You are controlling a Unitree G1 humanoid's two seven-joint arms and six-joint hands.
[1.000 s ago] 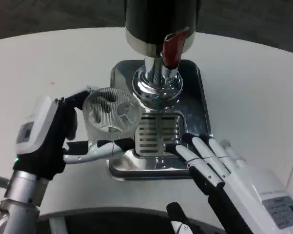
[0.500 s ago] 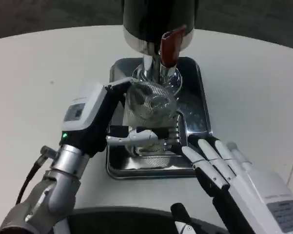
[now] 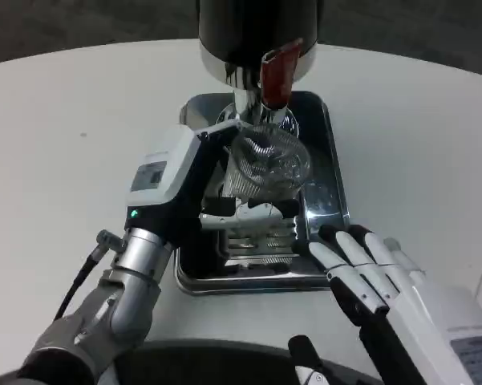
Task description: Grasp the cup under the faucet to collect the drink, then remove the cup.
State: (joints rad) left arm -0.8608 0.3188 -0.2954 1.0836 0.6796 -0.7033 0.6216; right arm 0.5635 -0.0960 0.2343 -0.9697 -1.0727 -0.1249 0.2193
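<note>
white table, silver drip tray resting on it

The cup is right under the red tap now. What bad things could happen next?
The clear cup looks tilted in the left hand, so drink could run over its rim into the metal tray. It also sits close to the red tap lever and might bump it. The right hand hovers near the tray's edge and could nudge it.

At frame centre, the clear ribbed plastic cup looks glossy. Beneath it, the polished mirror-bright metal drip tray reflects light. The white bench around them is smooth and matt.
</note>
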